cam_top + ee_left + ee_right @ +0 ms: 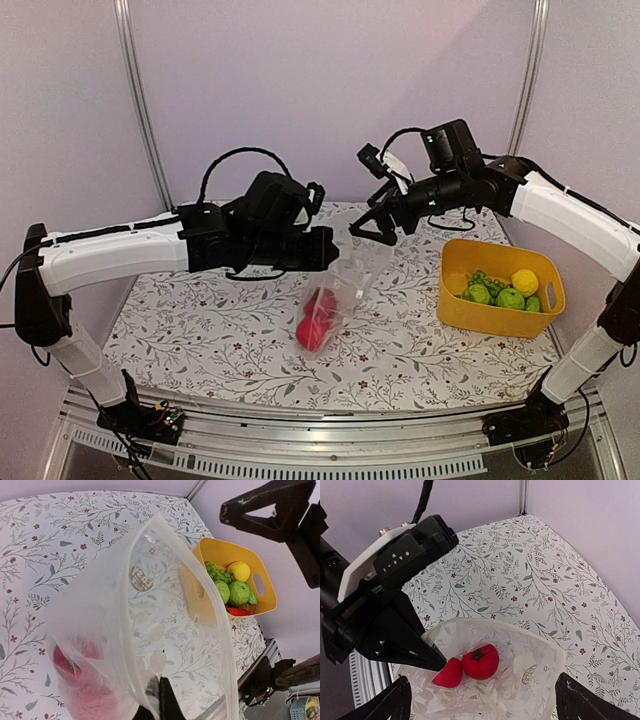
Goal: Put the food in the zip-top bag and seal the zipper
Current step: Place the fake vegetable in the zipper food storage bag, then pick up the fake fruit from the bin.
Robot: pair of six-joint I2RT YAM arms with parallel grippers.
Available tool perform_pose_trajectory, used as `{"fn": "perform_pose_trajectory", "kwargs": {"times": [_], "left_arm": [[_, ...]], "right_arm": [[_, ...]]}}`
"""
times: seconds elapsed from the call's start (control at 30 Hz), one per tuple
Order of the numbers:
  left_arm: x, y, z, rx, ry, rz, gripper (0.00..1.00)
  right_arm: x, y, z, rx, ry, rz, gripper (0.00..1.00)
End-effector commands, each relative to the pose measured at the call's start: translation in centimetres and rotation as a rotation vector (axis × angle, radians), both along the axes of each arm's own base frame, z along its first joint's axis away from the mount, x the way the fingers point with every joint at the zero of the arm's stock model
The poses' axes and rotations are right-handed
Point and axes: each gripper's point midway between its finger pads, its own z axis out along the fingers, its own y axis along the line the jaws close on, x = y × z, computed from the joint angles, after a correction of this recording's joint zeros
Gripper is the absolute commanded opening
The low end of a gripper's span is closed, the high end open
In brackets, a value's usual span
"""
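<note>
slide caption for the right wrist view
Right gripper open over the zip-top bag, left gripper pinching its rim, red toy tomato and a second red piece inside

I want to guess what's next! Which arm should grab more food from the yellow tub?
Right. The right gripper is open and empty above the bag, and the tub sits on its side. The left gripper is shut on the bag's rim, holding it up.
</note>
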Motion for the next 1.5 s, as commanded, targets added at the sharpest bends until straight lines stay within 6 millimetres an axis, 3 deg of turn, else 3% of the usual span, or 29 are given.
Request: {"fn": "perform_pose_trajectory", "kwargs": {"times": [0.0, 0.3, 0.53, 0.7, 1.17, 1.47], "left_arm": [[0.0, 0.1, 0.8, -0.032, -0.013, -0.007, 0.0], [-0.1, 0.3, 0.4, -0.02, -0.01, -0.009, 0.0], [-0.1, 0.2, 0.2, -0.01, -0.012, -0.013, 0.0], [0.0, 0.3, 0.1, -0.002, -0.015, -0.011, 0.0], [-0.1, 0.1, -0.7, 0.007, -0.009, -0.022, 0.0], [-0.2, 0.1, -1.1, 0.008, -0.002, -0.026, 0.0]], "right_arm": [[-1.3, -1.8, 3.9, 0.019, -0.12, -0.01, 0.99], [-0.4, -6.7, 3.5, -0.036, -0.178, -0.126, 0.99], [1.4, -11.5, 1.4, -0.097, -0.142, -0.255, 0.99], [2.3, -15.7, -1.0, -0.141, -0.066, -0.364, 0.99], [3.8, -33.2, -10.8, -0.365, 0.163, -0.802, 0.99], [3.7, -40.6, -16.3, -0.469, 0.303, -0.938, 0.96]]}}
